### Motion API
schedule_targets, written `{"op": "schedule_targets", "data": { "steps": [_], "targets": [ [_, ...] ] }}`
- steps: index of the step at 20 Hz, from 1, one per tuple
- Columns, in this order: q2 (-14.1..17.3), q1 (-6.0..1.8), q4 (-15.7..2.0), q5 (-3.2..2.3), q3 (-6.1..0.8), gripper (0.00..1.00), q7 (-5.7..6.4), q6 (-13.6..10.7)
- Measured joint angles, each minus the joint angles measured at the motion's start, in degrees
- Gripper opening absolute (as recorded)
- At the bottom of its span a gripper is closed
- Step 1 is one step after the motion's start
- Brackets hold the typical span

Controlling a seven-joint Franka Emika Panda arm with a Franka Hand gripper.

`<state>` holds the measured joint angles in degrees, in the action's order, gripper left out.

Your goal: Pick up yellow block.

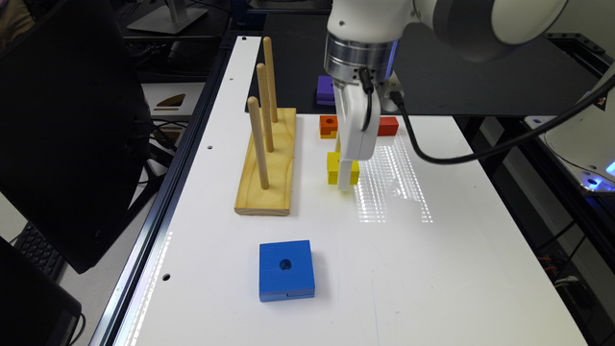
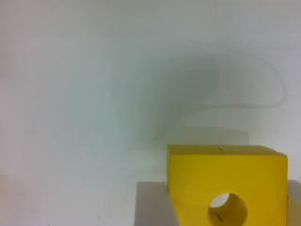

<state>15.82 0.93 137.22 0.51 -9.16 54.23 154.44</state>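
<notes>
A white surface point(image 1: 298, 307) fills the middle of the room, with dark monitors at the exterior view's left and a black mat behind. Largest on it is the pale wooden peg base point(image 1: 266, 166) with three upright pegs. Nearer the camera lies the blue block point(image 1: 286, 270), well apart from the rest. At the far edge sit an orange block point(image 1: 328, 126), a red block point(image 1: 388, 126) and, on the black mat, a purple block point(image 1: 325, 90).

The yellow block point(image 1: 332, 168) is held just off the table beside the peg base, toward the exterior view's right, with the pincer point(image 1: 345, 180) closed around it. In the wrist view the yellow block point(image 2: 225, 186) sits between grey fingers point(image 2: 153, 207), which grip it. By my judgement the approach and closing are done; the rest of the lift remains.
</notes>
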Motion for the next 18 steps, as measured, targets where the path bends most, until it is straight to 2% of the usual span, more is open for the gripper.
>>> {"op": "schedule_targets", "data": {
  "steps": [6, 12, 18],
  "targets": [
    [-1.2, 0.0, -0.01, 0.0, -0.04, 0.0, 0.0, -1.0],
    [-5.7, 0.01, 0.03, 0.0, -0.13, 0.0, 0.02, -5.6],
    [-6.7, 0.01, -0.06, 0.0, -0.17, 0.0, 0.02, -6.4]
  ]
}}
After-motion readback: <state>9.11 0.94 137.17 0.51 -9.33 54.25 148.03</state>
